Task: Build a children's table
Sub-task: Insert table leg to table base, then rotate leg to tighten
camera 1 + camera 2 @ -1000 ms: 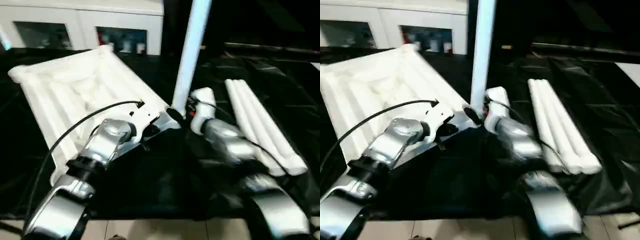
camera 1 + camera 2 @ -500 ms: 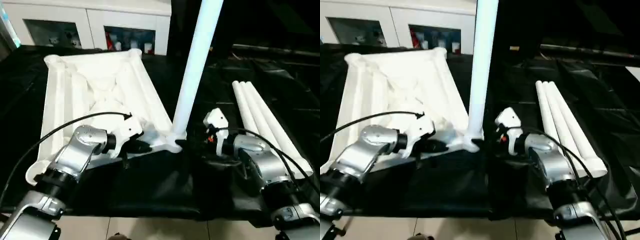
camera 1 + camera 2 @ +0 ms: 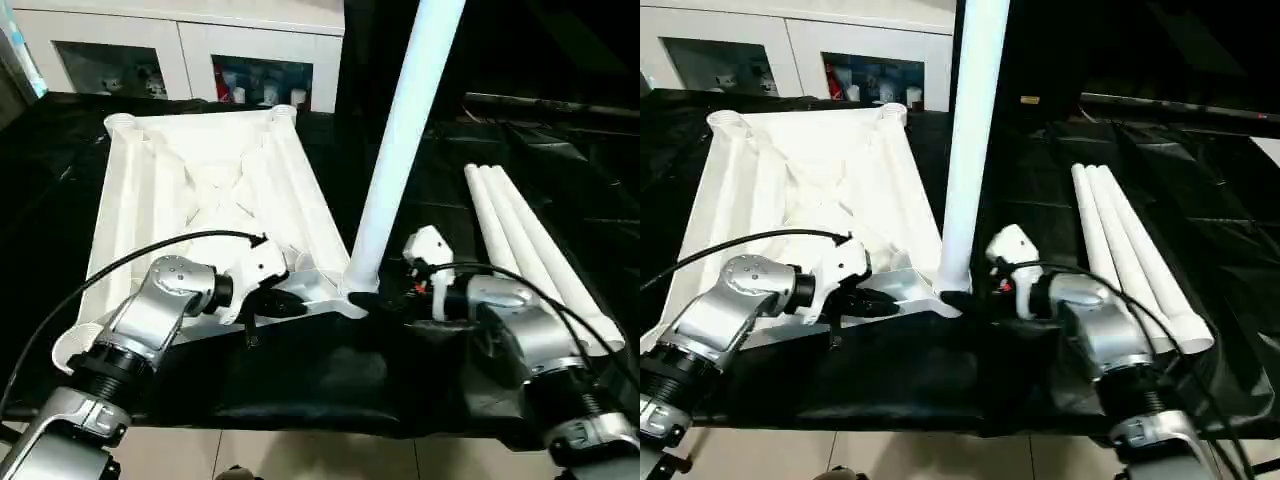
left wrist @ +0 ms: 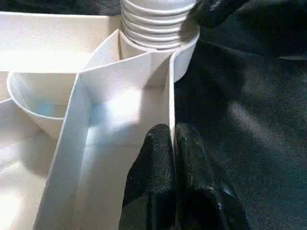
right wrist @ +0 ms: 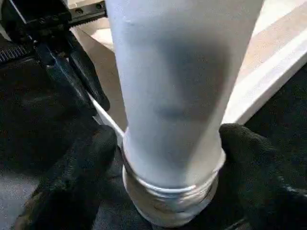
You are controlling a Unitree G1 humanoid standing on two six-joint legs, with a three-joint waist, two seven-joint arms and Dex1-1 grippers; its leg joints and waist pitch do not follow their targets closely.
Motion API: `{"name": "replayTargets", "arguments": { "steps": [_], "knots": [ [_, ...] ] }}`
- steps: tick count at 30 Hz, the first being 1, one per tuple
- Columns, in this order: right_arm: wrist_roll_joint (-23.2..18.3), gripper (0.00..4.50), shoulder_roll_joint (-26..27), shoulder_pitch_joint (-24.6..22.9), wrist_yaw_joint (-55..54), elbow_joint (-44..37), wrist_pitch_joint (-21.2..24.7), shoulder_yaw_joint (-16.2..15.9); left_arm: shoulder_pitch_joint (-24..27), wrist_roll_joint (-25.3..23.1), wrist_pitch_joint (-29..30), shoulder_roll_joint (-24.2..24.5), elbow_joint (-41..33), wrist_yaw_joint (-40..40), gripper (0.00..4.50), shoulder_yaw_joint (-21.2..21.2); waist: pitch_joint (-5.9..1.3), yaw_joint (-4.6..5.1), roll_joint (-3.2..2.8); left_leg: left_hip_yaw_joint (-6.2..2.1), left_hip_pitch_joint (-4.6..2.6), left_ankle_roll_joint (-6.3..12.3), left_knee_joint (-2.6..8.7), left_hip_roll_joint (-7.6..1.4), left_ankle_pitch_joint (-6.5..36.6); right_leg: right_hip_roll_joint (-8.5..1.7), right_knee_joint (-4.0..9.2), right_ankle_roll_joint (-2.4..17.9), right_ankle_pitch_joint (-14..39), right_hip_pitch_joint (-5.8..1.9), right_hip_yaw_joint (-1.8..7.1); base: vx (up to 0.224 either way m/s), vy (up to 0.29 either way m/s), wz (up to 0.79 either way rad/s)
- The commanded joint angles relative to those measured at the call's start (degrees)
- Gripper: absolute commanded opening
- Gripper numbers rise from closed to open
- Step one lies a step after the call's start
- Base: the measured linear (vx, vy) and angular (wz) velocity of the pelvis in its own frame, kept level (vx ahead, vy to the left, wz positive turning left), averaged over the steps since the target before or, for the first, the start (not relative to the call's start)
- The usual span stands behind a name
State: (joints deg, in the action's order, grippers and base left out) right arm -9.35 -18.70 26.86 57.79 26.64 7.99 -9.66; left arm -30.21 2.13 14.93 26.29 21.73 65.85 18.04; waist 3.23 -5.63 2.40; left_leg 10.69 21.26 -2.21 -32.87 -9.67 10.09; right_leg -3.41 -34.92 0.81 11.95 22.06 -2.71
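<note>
Hands both grip: left hand [image 4: 173, 158] pinches tabletop [image 3: 200, 190] rib (near corner), right hand [image 5: 165, 158] clasps upright leg [image 3: 400, 150].

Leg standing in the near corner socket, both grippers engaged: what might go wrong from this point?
1. The upright leg leans slightly and its threads still show above the corner socket; turning it could cross-thread or jam.
2. The left gripper pinches only a thin rib of the table top; the top may slip or twist under torque.
3. The right gripper grips the leg low down, so the tall leg could tip if released, perhaps towards the three spare legs.
</note>
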Motion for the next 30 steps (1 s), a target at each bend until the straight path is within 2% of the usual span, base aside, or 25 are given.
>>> {"name": "replayTargets", "arguments": {
  "steps": [1, 7, 19, 23, 25, 29, 30],
  "knots": [
    [0.51, 3.32, -0.15, 0.96, 0.14, 1.33, -1.13, -0.40, -0.13, 0.79, -1.58, -1.27, -0.80, 0.85, 0.00, 0.87, -3.69, 0.08, -0.44, -1.32, -1.25, 2.09, 3.36, -3.99, 7.67, -5.29, 3.16, 14.96, 1.23, -2.46, 2.82, 0.000, 0.000, 0.00],
    [1.51, 2.85, 0.87, 2.18, -0.01, 4.07, -3.19, -0.89, 0.49, 0.81, -2.50, -2.08, 0.27, -0.03, 0.00, 0.33, -3.58, 0.04, -0.16, -1.29, -1.12, 2.20, 3.29, -3.97, 8.06, -5.38, 3.26, 14.61, 3.20, -2.44, 2.81, 0.000, 0.000, 0.00],
    [2.10, 2.76, 1.51, 2.60, 0.08, 6.66, -4.95, -0.77, 1.27, -0.07, -2.66, -1.97, 1.95, 0.29, 0.00, 1.11, -3.61, 0.29, -0.20, -1.27, -1.09, 2.38, 3.16, -3.88, 8.14, -5.30, 3.21, 14.55, 3.56, -2.37, 2.82, 0.000, 0.000, 0.00],
    [1.66, 2.76, 3.23, 2.21, -3.86, 7.90, -4.48, 0.71, 0.67, -0.31, -1.75, -2.85, 3.20, -1.22, 0.00, 0.41, -3.53, 0.46, -0.20, -1.33, -1.21, 1.61, 3.32, -3.95, 9.56, -5.38, 3.44, 14.23, 5.93, -2.32, 2.85, 0.000, 0.000, 0.00],
    [1.64, 2.76, 4.43, 2.12, -7.00, 9.05, -4.34, 1.74, 0.17, -0.81, -0.91, -3.39, 4.17, -2.78, 0.00, 0.16, -3.40, 0.67, -0.26, -1.38, -1.38, 0.66, 3.47, -3.93, 11.20, -5.46, 3.72, 13.91, 8.73, -2.17, 2.93, 0.000, 0.000, 0.00],
    [2.88, 2.75, 8.75, 2.35, -18.93, 14.07, -5.03, 4.12, -1.77, -2.59, 0.96, -6.36, 7.63, -9.57, 0.00, -0.70, -3.23, 0.94, -0.36, -1.48, -1.47, -0.92, 3.71, -3.93, 13.50, -5.56, 4.17, 12.76, 13.10, -1.87, 3.00, 0.000, 0.000, 0.00],
    [3.10, 2.75, 9.38, 2.53, -20.74, 14.79, -5.00, 4.40, -2.06, -2.79, 1.41, -6.88, 7.99, -10.55, 0.00, -0.81, -3.20, 0.98, -0.27, -1.63, -1.39, -1.40, 3.82, -3.89, 14.42, -5.63, 4.30, 12.26, 14.78, -2.01, 2.96, 0.000, 0.000, 0.00]
  ]
}}
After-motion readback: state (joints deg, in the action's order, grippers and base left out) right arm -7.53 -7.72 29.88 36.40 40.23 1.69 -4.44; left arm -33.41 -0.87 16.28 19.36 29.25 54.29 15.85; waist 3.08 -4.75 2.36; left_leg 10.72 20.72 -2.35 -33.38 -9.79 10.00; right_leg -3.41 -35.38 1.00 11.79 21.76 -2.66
